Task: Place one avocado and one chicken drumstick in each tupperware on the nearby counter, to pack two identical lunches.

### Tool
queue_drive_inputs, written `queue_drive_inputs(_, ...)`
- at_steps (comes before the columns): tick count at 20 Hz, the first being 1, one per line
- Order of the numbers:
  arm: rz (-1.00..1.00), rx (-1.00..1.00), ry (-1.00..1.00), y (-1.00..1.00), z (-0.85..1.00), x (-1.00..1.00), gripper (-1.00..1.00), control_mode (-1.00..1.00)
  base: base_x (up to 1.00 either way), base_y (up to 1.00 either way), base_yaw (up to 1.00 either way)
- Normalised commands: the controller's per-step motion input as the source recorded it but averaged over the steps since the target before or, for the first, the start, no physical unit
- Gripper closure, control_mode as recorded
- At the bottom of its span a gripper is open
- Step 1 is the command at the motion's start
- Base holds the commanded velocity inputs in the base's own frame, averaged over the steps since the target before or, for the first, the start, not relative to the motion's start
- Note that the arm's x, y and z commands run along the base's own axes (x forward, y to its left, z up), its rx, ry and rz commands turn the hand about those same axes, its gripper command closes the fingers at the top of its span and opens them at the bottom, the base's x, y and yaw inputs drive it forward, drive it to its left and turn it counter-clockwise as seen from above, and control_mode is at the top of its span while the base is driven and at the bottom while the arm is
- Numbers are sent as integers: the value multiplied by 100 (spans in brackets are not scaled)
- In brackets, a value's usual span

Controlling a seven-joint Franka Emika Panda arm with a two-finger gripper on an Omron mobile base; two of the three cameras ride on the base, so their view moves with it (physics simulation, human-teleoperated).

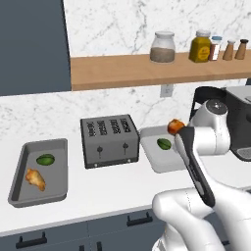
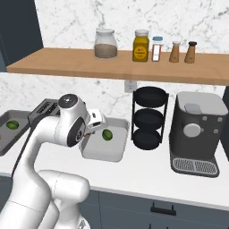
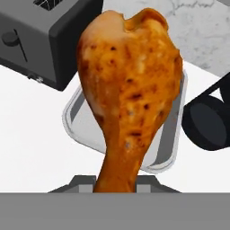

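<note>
**Drumstick in my gripper, over the tupperware right of the toaster**

My gripper (image 3: 117, 182) is clamped on the narrow bone end of a chicken drumstick (image 3: 128, 85), whose fat end points away from my hand. My arm rises from the base, bends at the elbow and reaches forward over the tabletop (image 1: 112, 188), with the wrist turned down toward the tupperware (image 3: 74, 123) that sits between the toaster (image 1: 109, 140) and the black tiered rack (image 2: 149, 118). In the left base view the drumstick shows as an orange lump above that container's far edge. An avocado (image 1: 164, 143) lies inside it. To the left of the toaster, the second tupperware (image 1: 19, 196) holds another avocado (image 1: 45, 159) and another drumstick (image 1: 35, 179), lying apart from each other.
</note>
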Motion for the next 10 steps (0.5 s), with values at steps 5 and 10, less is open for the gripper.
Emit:
queue_drive_inputs(5, 5, -5, 0, 0, -37, 86, 100, -100, 0, 0, 0)
queue_drive_inputs(10, 5, -1, 1, -3, -29, 84, 100, -100, 0, 0, 0)
